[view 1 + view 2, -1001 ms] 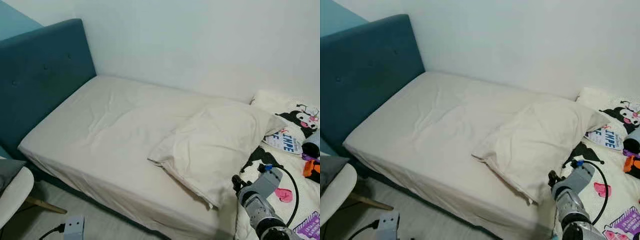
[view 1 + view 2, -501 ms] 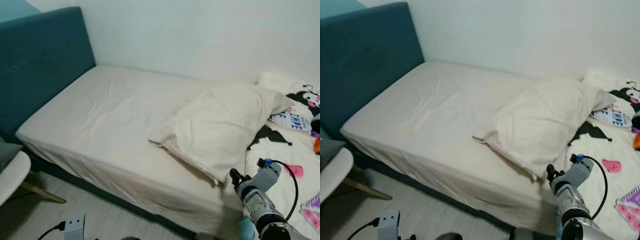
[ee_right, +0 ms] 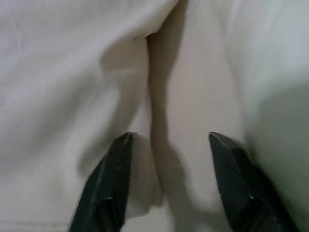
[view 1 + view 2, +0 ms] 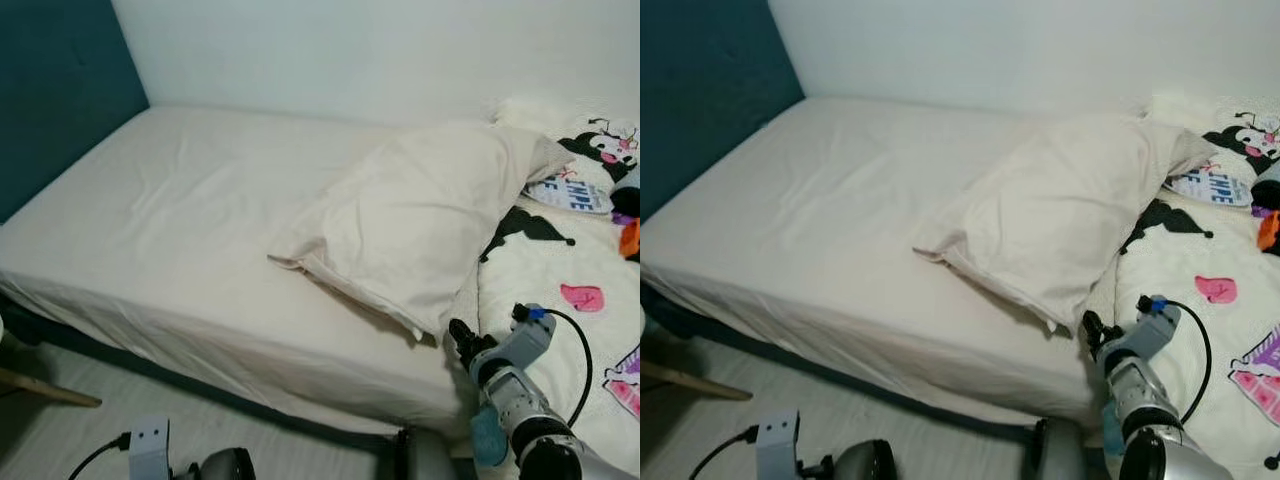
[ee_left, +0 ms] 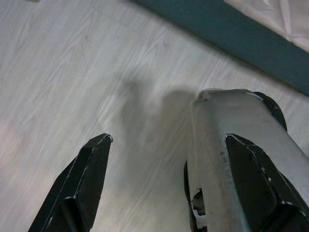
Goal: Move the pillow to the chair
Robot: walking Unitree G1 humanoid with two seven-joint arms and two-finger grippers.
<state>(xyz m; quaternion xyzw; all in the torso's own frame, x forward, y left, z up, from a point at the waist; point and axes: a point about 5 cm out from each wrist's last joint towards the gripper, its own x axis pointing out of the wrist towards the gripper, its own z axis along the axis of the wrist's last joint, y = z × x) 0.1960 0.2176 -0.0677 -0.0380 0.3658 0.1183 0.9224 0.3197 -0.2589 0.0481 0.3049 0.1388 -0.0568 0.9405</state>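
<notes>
The cream pillow lies slantwise on the right half of the bed, its near corner reaching toward the bed's front edge. My right gripper is raised just right of that corner, a short gap away, and is open with nothing between its fingers. In the right wrist view the open gripper points at folds of cream fabric. At the far left edge a wooden chair leg shows above the floor. My left gripper hangs open over the wooden floor beside my own grey leg.
The bed has a cream sheet and a teal headboard at the left. A white blanket with cartoon prints covers the bed's right end. A grey-white camera mount with a black cable sits on my left gripper, above the floor in front.
The camera has come closer to the bed and swung right, so the headboard and chair slid off to the left. My right gripper now stands closer to the pillow's near corner.
</notes>
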